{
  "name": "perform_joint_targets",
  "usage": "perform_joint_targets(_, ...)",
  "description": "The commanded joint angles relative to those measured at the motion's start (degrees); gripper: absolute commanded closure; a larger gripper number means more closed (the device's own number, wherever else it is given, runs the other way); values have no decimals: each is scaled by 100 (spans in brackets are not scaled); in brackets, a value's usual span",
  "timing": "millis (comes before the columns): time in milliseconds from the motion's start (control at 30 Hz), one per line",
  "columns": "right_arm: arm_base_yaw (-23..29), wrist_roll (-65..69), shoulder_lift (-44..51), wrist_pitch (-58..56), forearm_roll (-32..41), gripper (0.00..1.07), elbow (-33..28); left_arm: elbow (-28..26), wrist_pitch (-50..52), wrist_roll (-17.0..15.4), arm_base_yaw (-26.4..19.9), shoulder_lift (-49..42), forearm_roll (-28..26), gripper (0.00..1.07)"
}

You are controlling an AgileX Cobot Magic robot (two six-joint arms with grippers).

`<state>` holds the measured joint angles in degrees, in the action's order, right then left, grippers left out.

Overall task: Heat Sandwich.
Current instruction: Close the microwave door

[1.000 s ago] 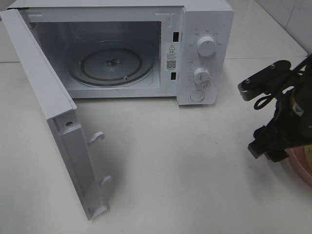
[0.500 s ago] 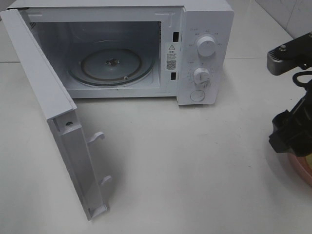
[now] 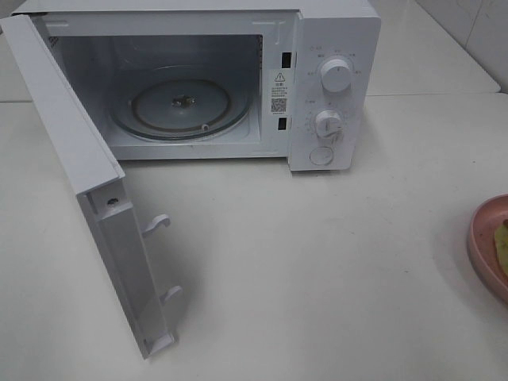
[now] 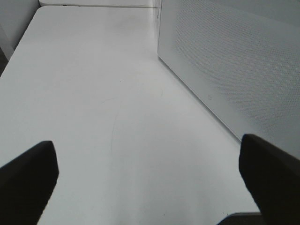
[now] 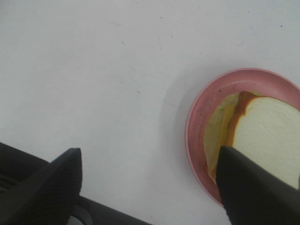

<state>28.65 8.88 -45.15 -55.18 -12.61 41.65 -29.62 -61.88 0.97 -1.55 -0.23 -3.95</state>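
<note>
At the counter's (image 3: 333, 262) far left, our left gripper (image 4: 150, 164) hangs with jaws spread wide and nothing between them, low over bare counter just beside the perforated face of the swung-out door (image 3: 87, 182). The microwave (image 3: 333, 79) stands at the far edge with that door fully open and its glass turntable (image 3: 181, 107) bare. Well apart from it, at the right edge, the sandwich (image 5: 267, 136) lies on a pink plate (image 5: 199, 140), only a sliver of which shows from above. Our right gripper (image 5: 150, 183), out of the high view, hovers over the plate's near rim with jaws parted; one finger (image 5: 253, 187) overlaps the bread, but we cannot tell whether it touches. We judge the task barely begun: the oven is opened and ready, while lifting the sandwich, carrying it across the counter onto the turntable, shutting the door and setting the dials (image 3: 336, 75) all remain.
</note>
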Motion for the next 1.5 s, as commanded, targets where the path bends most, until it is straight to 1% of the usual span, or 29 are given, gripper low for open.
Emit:
perform_joint_targets(33,0,-92,756,-246,0,31,-201,11,57,-23,-17,-120,0,6)
perform_joint_targets(67,0,-92,756,-246,0,31,-201,11,57,-23,-17,-120,0,6)
perform_joint_targets(167,-11,-132,1415,-395,0,31,-476,11,57,-23,-17,-120,0,6)
perform_joint_targets(233,-46,-132,1570,-441,23,31,-544,11,57,-23,-17,-120,0,6)
perform_joint_targets(300,-189,-132,1828,-476,86,31,-647,11,57,-23,-17,-120,0,6)
perform_joint_targets(367,-510,-160,2246,-481,223,31,-791,11,57,-23,-17,-120,0,6)
perform_joint_targets(400,-510,-160,2246,-481,223,31,-791,11,57,-23,-17,-120,0,6)
perform_joint_targets(467,-762,-178,2481,-481,309,31,-859,11,57,-23,-17,-120,0,6)
perform_joint_targets(500,-980,-183,2710,-487,424,31,-922,11,57,-23,-17,-120,0,6)
perform_joint_targets(533,-1094,-183,2830,-487,470,31,-951,11,57,-23,-17,-120,0,6)
perform_joint_targets(567,-1094,-183,2830,-487,470,31,-951,11,57,-23,-17,-120,0,6)
perform_joint_targets(667,-1501,-189,3300,-453,561,31,-1077,11,57,-23,-17,-120,0,6)
perform_joint_targets(700,-1501,-189,3300,-453,561,31,-1077,11,57,-23,-17,-120,0,6)
perform_joint_targets(833,-1828,-189,3827,-195,573,31,-1306,11,57,-23,-17,-120,0,6)
perform_joint_targets(900,-1891,-189,3919,-195,573,31,-1306,11,57,-23,-17,-120,0,6)
perform_joint_targets(967,-2086,-201,4183,-195,573,31,-1306,11,57,-23,-17,-120,0,6)
perform_joint_targets(1033,-2137,-201,4251,-195,573,31,-1306,11,57,-23,-17,-120,0,6)
perform_joint_targets(1167,-2280,-281,4710,-195,613,31,-1306,11,57,-23,-17,-120,0,6)
perform_joint_targets(1333,-2303,-516,4693,-189,791,31,-1312,11,57,-23,-17,-97,0,6)
perform_joint_targets(1500,-2303,-539,4693,-189,814,31,-1312,11,57,-23,-17,-46,0,6)
